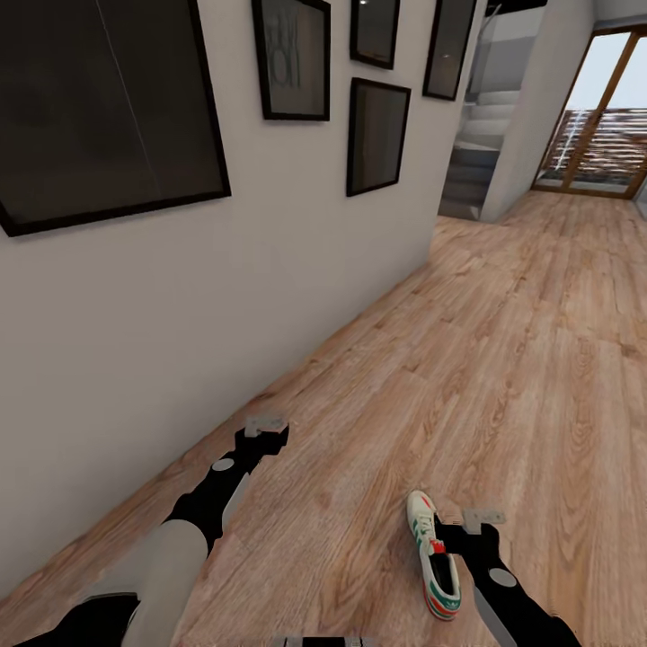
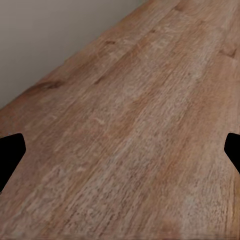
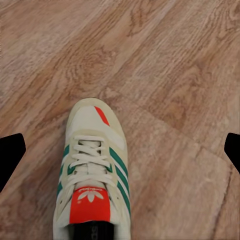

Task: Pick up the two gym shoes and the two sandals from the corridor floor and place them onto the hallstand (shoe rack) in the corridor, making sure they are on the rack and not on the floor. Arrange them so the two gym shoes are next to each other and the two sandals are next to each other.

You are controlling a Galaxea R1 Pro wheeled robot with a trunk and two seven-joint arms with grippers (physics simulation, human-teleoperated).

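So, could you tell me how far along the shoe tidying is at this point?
Nothing looks placed yet. One gym shoe lies on the corridor floor, and the right hand hovers open beside it. The left hand is open and empty over bare planks. Grasping that shoe and racking all four remain.

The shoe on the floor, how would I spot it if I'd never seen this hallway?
Look down the long wood floor beside the white wall hung with dark framed pictures. Near the robot's right end effector lies one gym shoe. It is white with green side stripes, white laces and a red-orange tongue patch.
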